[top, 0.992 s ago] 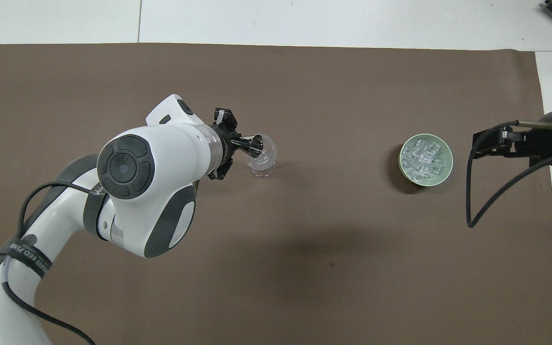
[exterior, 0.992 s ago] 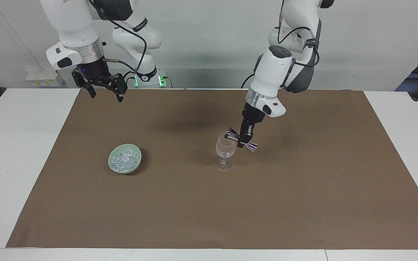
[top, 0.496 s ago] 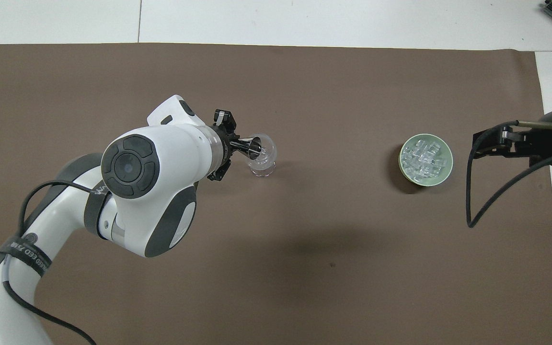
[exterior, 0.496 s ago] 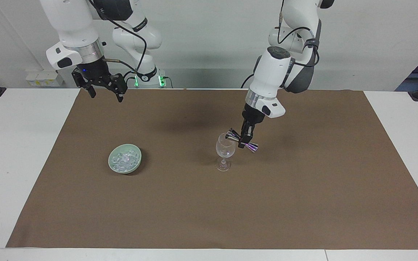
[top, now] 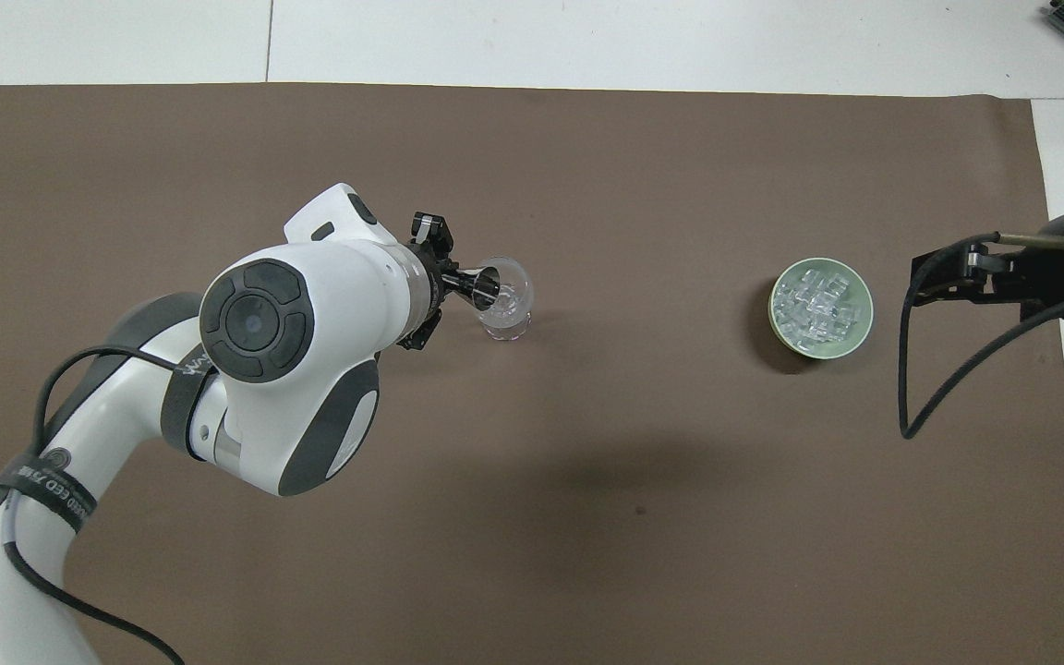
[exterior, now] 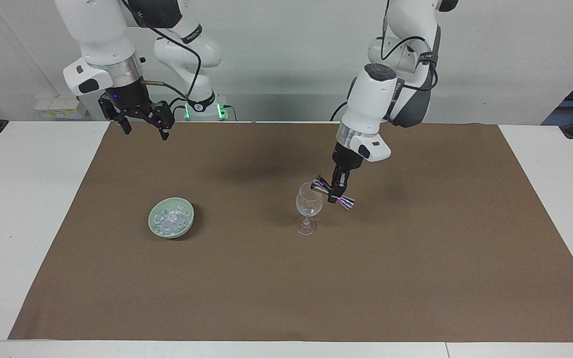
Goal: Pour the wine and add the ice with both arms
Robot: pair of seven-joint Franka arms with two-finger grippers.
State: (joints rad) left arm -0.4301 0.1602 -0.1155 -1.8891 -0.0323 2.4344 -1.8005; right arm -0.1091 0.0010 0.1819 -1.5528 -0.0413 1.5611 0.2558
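**Jigger tipped over the glass, ice apart in its bowl**

The left end effector (exterior: 336, 191) is clamped on a metal jigger (exterior: 333, 193), tilted so one end hangs over the rim of the wine glass (exterior: 308, 208) standing on the brown mat (exterior: 416, 258). The ice (exterior: 170, 220) fills a green bowl (exterior: 153, 222) toward the right arm's end of the tabletop (exterior: 13, 199), well apart from the glass. The right end effector (exterior: 143, 128) waits with fingers spread wide, high over the mat's right side.
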